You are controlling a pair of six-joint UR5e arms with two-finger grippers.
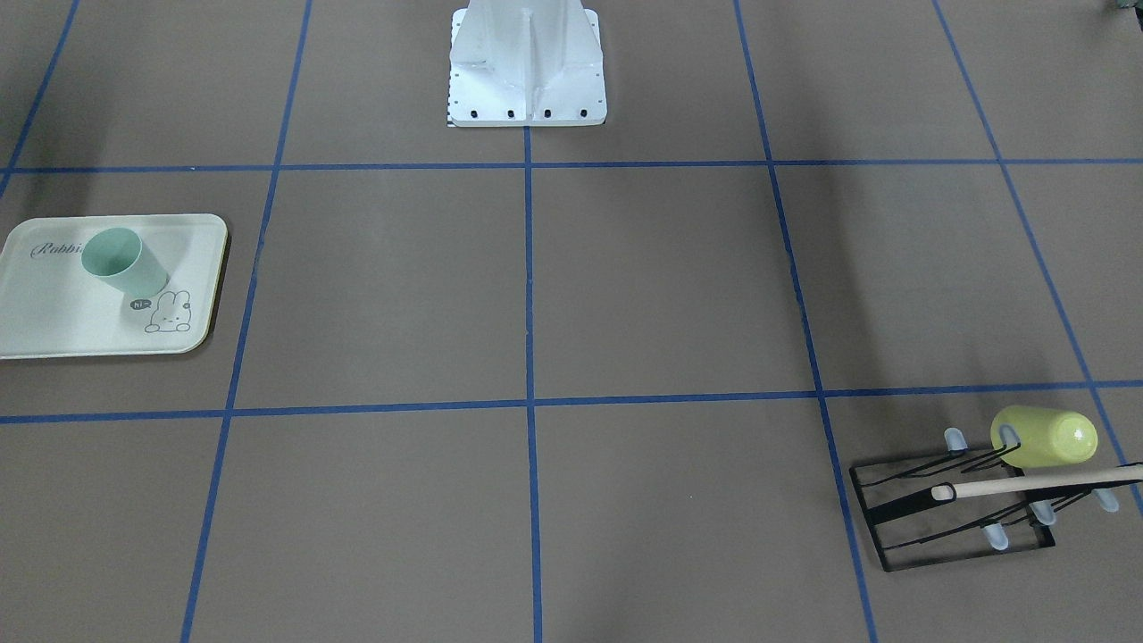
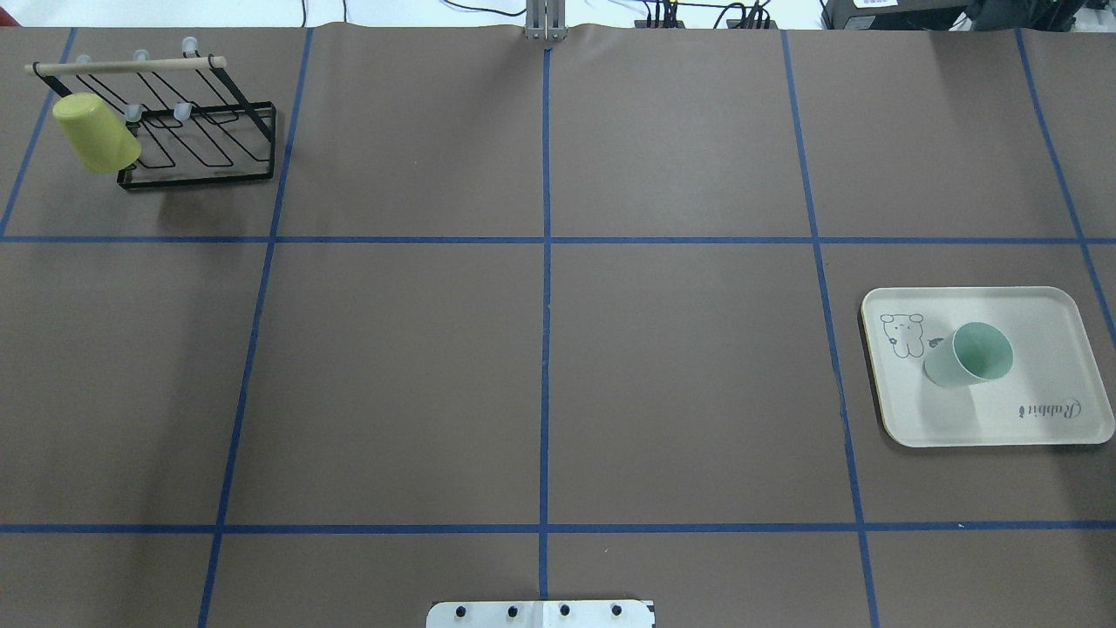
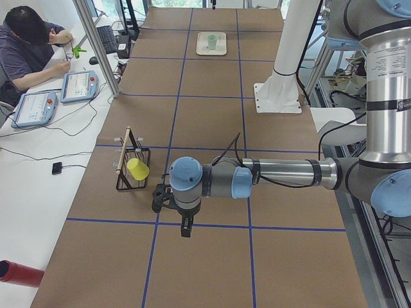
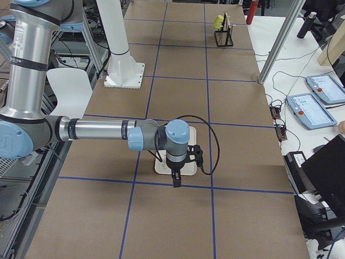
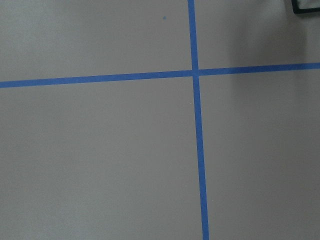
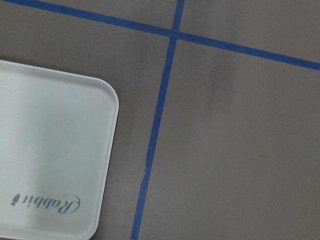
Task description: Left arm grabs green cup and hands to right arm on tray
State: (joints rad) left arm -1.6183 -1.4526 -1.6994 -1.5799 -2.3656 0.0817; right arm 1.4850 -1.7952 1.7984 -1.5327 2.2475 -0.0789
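The green cup [image 1: 120, 259] stands upright on the tray [image 1: 54, 313], mouth up, beside the bunny drawing. Both also show in the overhead view, cup [image 2: 972, 353] on tray [image 2: 1029, 427], and far off in the exterior left view [image 3: 211, 42]. The left gripper [image 3: 186, 228] shows only in the exterior left view, hanging above the table near the rack, far from the cup; I cannot tell whether it is open. The right gripper [image 4: 176, 181] shows only in the exterior right view, above the tray's near edge [image 4: 160, 167]; I cannot tell its state. The right wrist view shows a tray corner [image 6: 50, 150].
A black wire rack [image 2: 200, 131] with a wooden bar holds a yellow-green cup [image 2: 94, 133] at the far left of the table. The robot's white base [image 1: 527, 71] stands mid-table edge. Blue tape lines cross the brown table. An operator [image 3: 32, 45] sits at a side desk.
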